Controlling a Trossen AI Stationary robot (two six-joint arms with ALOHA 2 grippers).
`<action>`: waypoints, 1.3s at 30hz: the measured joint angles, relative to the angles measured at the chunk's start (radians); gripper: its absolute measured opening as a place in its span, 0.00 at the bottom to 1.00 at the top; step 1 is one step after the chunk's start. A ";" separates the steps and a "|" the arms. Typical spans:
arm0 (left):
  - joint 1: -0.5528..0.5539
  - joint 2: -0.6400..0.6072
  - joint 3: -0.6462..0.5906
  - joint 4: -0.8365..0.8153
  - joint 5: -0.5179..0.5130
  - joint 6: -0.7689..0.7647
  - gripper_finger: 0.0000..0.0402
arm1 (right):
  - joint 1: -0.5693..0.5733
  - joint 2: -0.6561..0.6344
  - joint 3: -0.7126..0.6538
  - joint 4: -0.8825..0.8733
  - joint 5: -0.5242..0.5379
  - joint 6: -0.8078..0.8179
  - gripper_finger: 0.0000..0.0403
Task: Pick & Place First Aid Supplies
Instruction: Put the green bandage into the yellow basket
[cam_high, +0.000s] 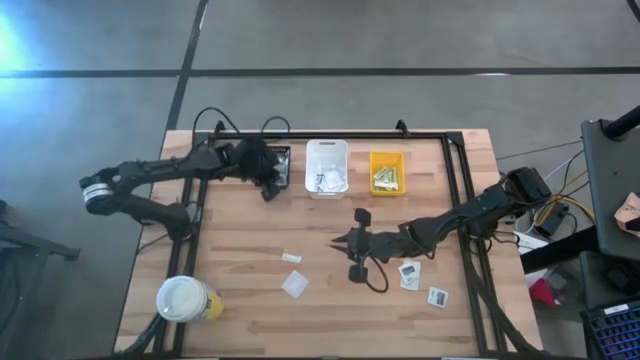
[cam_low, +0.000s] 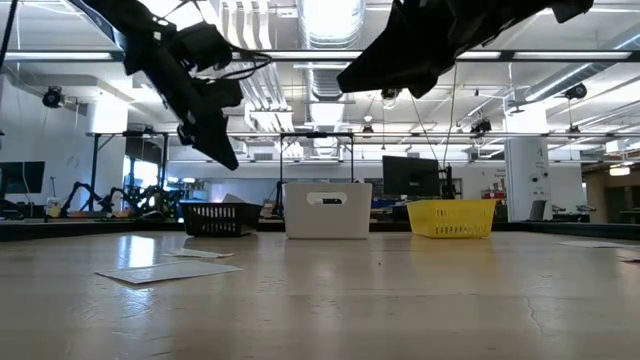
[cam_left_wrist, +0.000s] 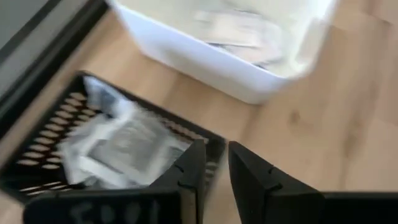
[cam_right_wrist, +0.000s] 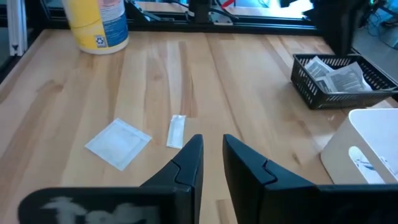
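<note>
right gripper (cam_right_wrist: 211, 155) nearly closed, empty, above bench (cam_high: 250, 300) near strip packet (cam_right_wrist: 176, 130) and square packet (cam_right_wrist: 117, 142). left gripper (cam_left_wrist: 214, 168) narrow gap, empty, over black bin (cam_left_wrist: 43, 155). risk: flat packets slipping, pinch missing.

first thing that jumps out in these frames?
Three small bins along the table's far edge: black bin, white bin, yellow bin, each already holding packets. The left end effector hangs by the black bin; the right end effector hovers mid-table near loose packets.
</note>
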 joint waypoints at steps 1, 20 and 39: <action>-0.025 -0.008 -0.008 -0.001 0.000 0.000 0.15 | 0.000 0.000 0.000 0.000 0.000 0.002 0.14; -0.503 -0.043 -0.163 0.143 -0.001 -0.139 0.00 | 0.010 0.034 0.000 0.023 -0.008 0.049 0.02; -0.750 -0.036 -0.356 0.492 -0.050 -0.309 0.00 | 0.039 0.244 0.214 -0.030 -0.080 -0.078 0.02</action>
